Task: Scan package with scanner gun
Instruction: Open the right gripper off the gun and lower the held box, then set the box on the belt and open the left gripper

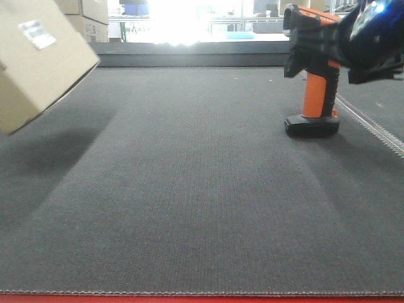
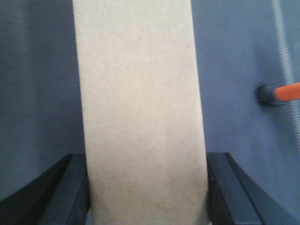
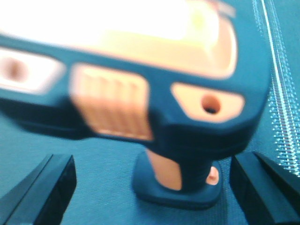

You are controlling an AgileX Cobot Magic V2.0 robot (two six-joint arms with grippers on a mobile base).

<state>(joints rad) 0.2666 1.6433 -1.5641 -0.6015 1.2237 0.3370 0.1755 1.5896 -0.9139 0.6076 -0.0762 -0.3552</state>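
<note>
The package, a tan cardboard box with a small white label, hangs tilted above the mat at the far left. In the left wrist view its plain face fills the middle, and my left gripper is shut on it with one black finger against each side. The scanner gun, black with an orange handle, stands on its flat foot at the right. My right gripper hovers at its head. Seen from the right wrist, the right gripper is open, its fingers wide apart on either side of the scanner gun.
Dark grey mat covers the table, with a red edge at the front and a raised ledge at the back. A white stitched strip runs along the right. Stacked cardboard boxes stand far back left.
</note>
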